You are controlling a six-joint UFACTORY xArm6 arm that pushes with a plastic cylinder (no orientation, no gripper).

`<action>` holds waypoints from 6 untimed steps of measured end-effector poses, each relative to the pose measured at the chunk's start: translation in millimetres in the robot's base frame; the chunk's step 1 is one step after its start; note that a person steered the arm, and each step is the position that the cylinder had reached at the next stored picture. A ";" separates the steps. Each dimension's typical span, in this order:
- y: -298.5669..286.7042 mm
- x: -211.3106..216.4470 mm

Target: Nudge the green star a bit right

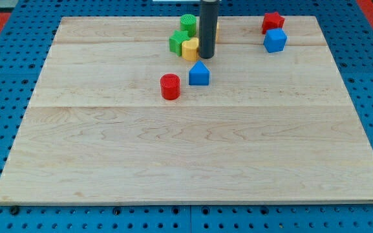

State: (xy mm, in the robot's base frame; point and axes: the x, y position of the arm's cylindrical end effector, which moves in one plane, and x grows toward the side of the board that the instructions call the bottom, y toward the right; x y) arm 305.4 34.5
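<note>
The green star (pixel 178 41) lies near the view's top centre. It touches a yellow block (pixel 190 49) on its right. A second green block (pixel 188 24), rounder, sits just above them. My dark rod comes down from the view's top, and my tip (pixel 207 57) rests on the board right of the yellow block, touching or nearly touching it. The tip is about one block width right of the green star, with the yellow block between them. A sliver of another yellow block (pixel 216 29) shows behind the rod.
A blue house-shaped block (pixel 199 74) lies just below my tip, and a red cylinder (pixel 170 86) is to its lower left. A red star (pixel 273 21) and a blue cube (pixel 275 40) sit at the top right. The wooden board's (pixel 186 162) top edge is close behind the cluster.
</note>
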 end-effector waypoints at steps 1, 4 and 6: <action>-48.0 12.2; -174.1 -42.6; -123.1 -78.7</action>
